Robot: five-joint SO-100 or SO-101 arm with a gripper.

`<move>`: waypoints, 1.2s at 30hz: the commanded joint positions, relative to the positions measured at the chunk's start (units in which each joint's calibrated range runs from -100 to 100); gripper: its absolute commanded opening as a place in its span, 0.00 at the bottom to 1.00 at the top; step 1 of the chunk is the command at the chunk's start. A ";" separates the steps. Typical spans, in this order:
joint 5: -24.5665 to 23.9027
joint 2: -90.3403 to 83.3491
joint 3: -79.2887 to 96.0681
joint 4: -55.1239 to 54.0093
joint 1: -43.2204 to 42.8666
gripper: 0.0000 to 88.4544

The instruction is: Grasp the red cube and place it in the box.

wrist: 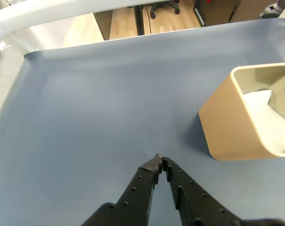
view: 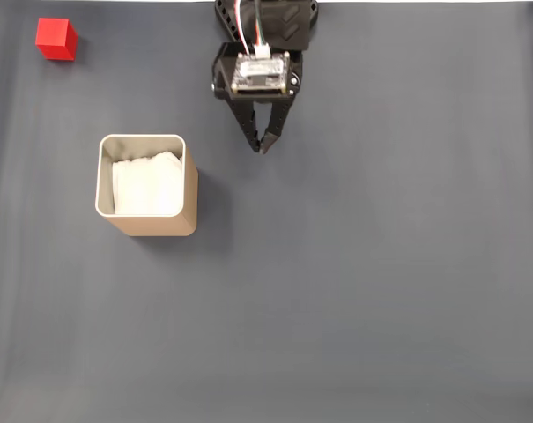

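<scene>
Two black fingers of the gripper [view: 264, 146] pressed together on nothing, box [view: 147, 185] left in the fixed view, red cube [view: 55, 39] far corner, open cloth [view: 372, 282] all round.

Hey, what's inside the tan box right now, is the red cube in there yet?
Inside the box only white lining shows, crumpled across the bottom. What lies under the lining is covered. The red cube sits outside, on the mat at upper left in the fixed view.

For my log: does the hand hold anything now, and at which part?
Nothing is held. The hand is shut and empty; the red cube lies far away on the table.
</scene>
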 commanded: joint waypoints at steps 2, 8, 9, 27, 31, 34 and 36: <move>0.29 4.98 -10.77 2.89 2.04 0.00; 0.05 10.00 -20.07 8.39 5.52 0.00; -0.05 10.78 -21.71 9.21 6.09 0.00; 1.27 22.98 -40.49 22.59 25.11 0.00; 1.61 25.75 -43.23 24.48 30.37 0.00; 1.90 27.83 -44.59 24.64 34.13 0.00; 2.10 29.21 -45.41 24.64 36.40 0.00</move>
